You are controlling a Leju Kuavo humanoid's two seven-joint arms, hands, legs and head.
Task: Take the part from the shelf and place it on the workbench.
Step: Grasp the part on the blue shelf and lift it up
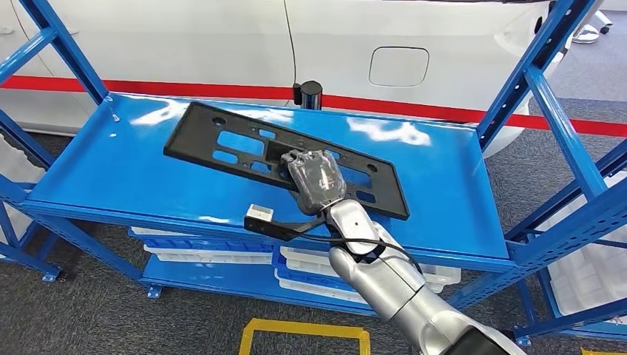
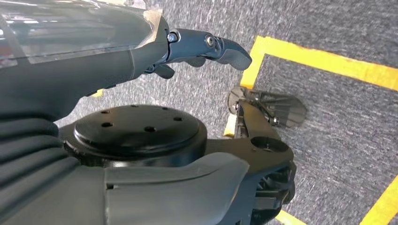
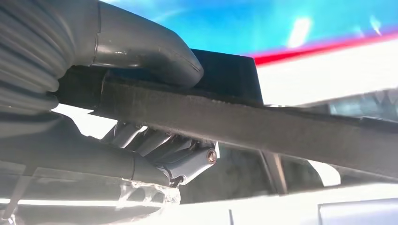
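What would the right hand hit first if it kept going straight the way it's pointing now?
Likely nothing new: the right hand already grips the black part, thumb on one face, fingers on the other.

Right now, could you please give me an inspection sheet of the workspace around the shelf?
Surface: blue shelf top level, glossy, with light glare.
Job's things: black part, a flat plate with cut-outs, lies slantwise on the shelf top, its middle under the right hand.
Clutter: white trays on the lower level; a small dark cylinder behind the shelf's rear edge.
Hands: right hand grips the part's edge, thumb on one face, fingers on the other; left hand hangs over the floor, holding nothing.
Cables: black cable loops along the right forearm.
Surroundings: white car body with red stripe behind; grey carpet, yellow floor tape.
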